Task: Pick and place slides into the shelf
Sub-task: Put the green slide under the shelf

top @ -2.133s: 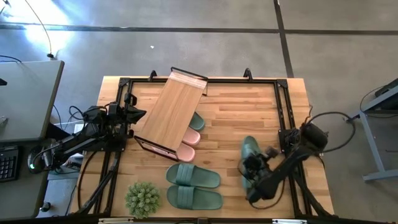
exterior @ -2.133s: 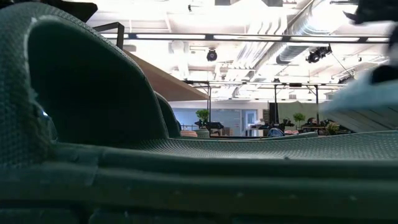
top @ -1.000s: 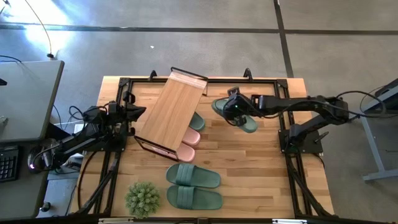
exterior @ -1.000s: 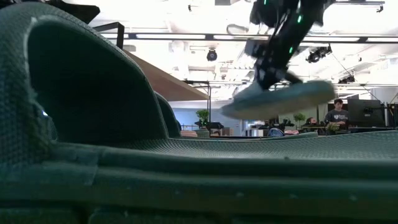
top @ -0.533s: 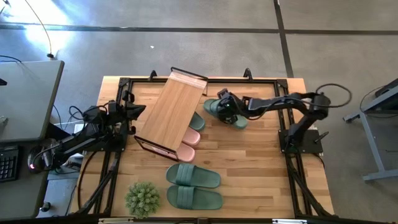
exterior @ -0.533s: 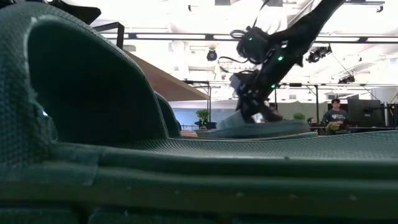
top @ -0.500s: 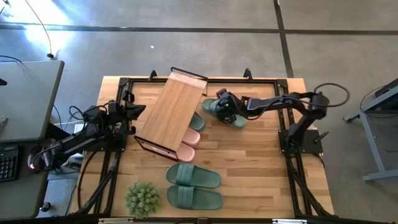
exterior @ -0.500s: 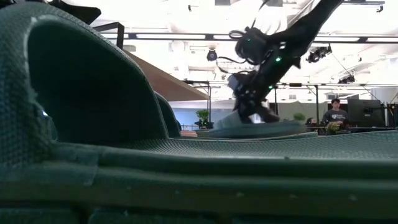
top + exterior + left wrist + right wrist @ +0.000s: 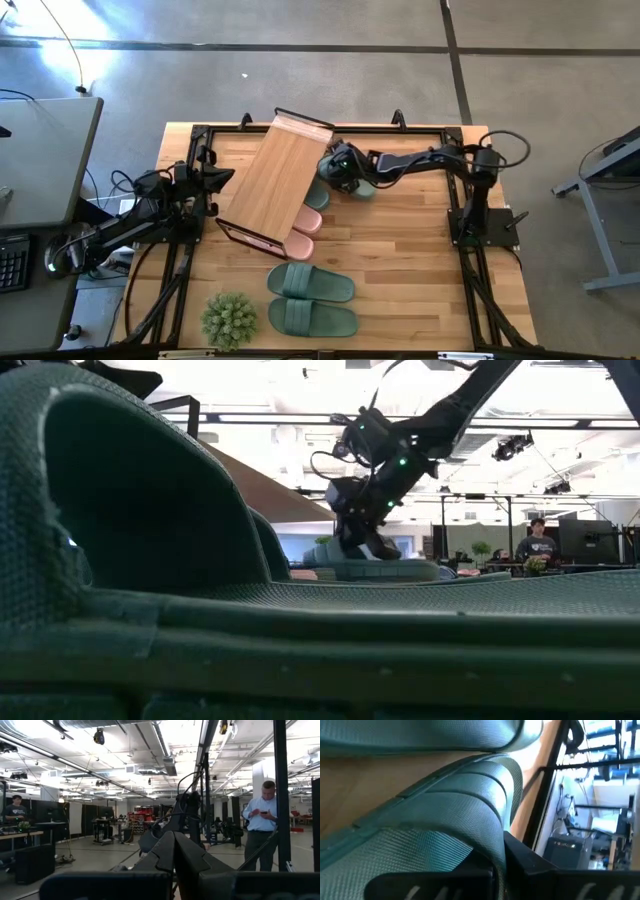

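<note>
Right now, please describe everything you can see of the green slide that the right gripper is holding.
The green slide is sage-green rubber with a textured, woven-looking surface and a wide ribbed strap, seen close in the right wrist view. The right gripper is shut on it. It lies about level, low over the table at the shelf's right edge, next to another green slide tucked under the shelf.

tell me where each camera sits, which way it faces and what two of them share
High view: above the table, looking straight down; both arms show, right tool at the shelf.
Low view: at tabletop height behind a green slide, looking level into the room; right arm overhead.
Left wrist view: faces the room and a person; own dark fingers below.
Right wrist view: pressed against the held slide.
Shared: high and low both show the right tool.
</note>
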`<state>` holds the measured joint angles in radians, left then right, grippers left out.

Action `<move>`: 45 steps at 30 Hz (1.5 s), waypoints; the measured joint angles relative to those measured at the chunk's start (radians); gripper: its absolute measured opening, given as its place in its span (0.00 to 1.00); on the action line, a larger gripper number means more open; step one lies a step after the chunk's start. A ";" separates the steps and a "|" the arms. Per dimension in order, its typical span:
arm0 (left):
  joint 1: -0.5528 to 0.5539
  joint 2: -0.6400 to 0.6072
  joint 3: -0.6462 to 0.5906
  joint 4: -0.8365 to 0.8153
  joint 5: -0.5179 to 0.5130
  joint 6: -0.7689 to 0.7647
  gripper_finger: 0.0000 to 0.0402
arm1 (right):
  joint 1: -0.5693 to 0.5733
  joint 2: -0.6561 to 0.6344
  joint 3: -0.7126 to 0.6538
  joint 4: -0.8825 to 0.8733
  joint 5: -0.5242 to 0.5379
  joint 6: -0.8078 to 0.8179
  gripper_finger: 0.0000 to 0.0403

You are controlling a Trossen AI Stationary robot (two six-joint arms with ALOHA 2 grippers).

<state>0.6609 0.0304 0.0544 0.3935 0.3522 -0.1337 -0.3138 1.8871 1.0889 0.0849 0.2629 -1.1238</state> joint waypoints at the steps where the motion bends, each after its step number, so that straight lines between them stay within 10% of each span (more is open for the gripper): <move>1: 0.000 0.000 0.000 0.000 0.000 0.000 0.00 | 0.000 0.014 0.012 0.000 -0.004 -0.012 0.00; 29: 0.000 0.000 0.000 -0.001 -0.034 0.006 0.00 | -0.001 0.118 0.048 0.137 -0.114 0.025 0.01; 45: 0.000 0.000 0.000 -0.001 -0.037 0.006 0.00 | -0.025 0.119 0.048 0.162 -0.223 0.139 0.22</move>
<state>0.6609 0.0306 0.0544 0.3925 0.3153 -0.1276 -0.3384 2.0060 1.1374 0.2469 0.0395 -0.9845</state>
